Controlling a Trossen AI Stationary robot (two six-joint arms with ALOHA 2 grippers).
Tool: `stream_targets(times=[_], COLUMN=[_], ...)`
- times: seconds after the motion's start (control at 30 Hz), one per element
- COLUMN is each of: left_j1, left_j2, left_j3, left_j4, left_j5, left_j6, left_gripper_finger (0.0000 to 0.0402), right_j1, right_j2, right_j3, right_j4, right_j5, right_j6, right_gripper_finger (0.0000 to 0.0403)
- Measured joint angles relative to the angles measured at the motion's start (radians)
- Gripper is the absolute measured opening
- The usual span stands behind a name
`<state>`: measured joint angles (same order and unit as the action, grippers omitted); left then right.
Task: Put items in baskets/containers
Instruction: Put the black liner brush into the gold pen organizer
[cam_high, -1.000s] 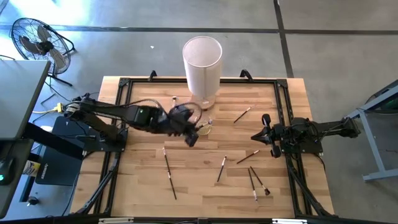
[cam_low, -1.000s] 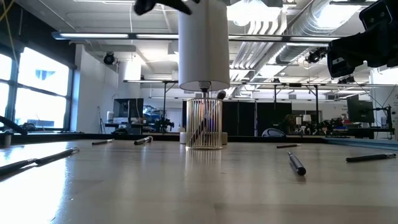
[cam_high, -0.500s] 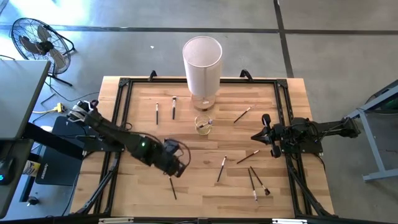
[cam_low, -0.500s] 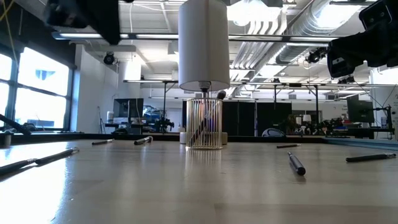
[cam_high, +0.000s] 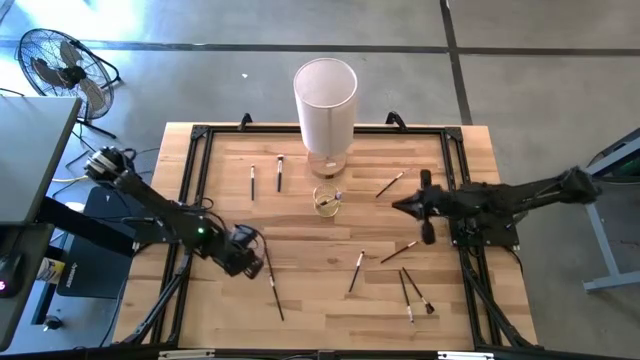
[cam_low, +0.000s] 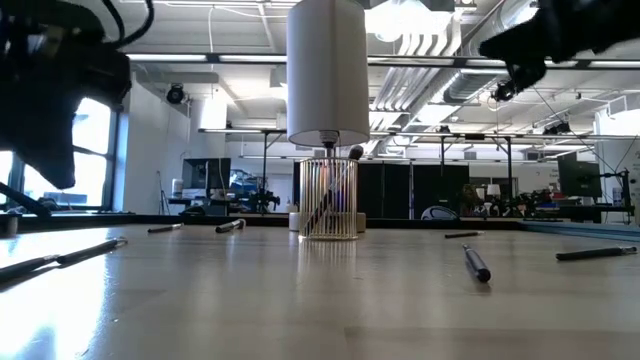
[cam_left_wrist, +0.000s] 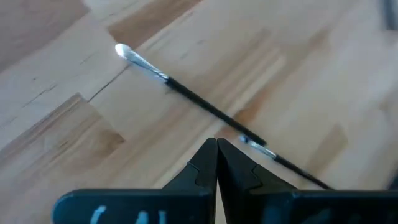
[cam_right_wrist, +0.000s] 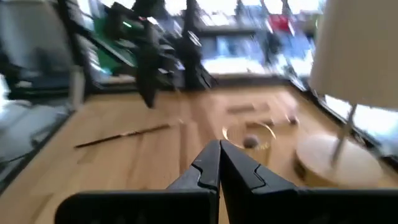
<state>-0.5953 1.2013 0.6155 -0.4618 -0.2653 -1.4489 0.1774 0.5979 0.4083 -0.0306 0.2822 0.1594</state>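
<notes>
Thin makeup brushes lie flat on the wooden table: two at the far left (cam_high: 253, 181) (cam_high: 279, 172), one at the far right (cam_high: 390, 184), and several near the front right (cam_high: 356, 271) (cam_high: 411, 293). The small wire cup (cam_high: 327, 200) (cam_low: 328, 210) stands upright before the tall white cylinder (cam_high: 325, 100), with brushes leaning inside it. My left gripper (cam_high: 252, 262) (cam_left_wrist: 216, 144) hovers shut just above a dark brush (cam_left_wrist: 186, 93) near the front left, clear of the table. My right gripper (cam_high: 397, 206) (cam_right_wrist: 219, 144) hangs shut in the air, right of the cup.
A black metal frame (cam_high: 200, 135) runs around the tabletop. The white cylinder (cam_low: 328, 70) stands on a thin stem right behind the cup. A fan (cam_high: 60, 65) sits on the floor beyond the far left corner. Bare wood lies between the cup and the front brushes.
My left gripper has swept from beside the cup toward the table's near left, coming down over the dark brush there. My right gripper has lifted a little and shifted toward the cup and the far edge.
</notes>
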Motion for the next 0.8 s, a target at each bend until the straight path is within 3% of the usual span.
stream_targets(times=[0.17, 0.37, 0.47, 0.6, 0.8], left_j1=[0.0, 0.0, 0.0, 0.0, 0.0], left_j2=[-0.125, -0.246, -0.281, -0.315, -0.328], left_j3=[-0.075, -0.081, -0.081, -0.08, -0.08], left_j4=[-0.018, -0.043, -0.035, 0.006, 0.047], left_j5=[-0.006, -0.015, -0.015, 0.016, 0.056], left_j6=[0.083, 0.226, 0.264, 0.337, 0.4], left_gripper_finger=[0.0001, 0.0, 0.0, 0.0, 0.0], right_j1=[-0.009, -0.005, 0.021, 0.055, 0.08], right_j2=[0.357, 0.692, 0.78, 0.834, 0.85], right_j3=[0.366, 0.666, 0.69, 0.626, 0.5], right_j4=[-0.5, -1.064, -1.197, -1.212, -1.136], right_j5=[0.112, 0.117, 0.069, -0.077, -0.193], right_j6=[0.447, 1.068, 1.356, 1.674, 1.874], right_gripper_finger=[0.0, 0.0, 0.0, 0.0005, 0.0033])
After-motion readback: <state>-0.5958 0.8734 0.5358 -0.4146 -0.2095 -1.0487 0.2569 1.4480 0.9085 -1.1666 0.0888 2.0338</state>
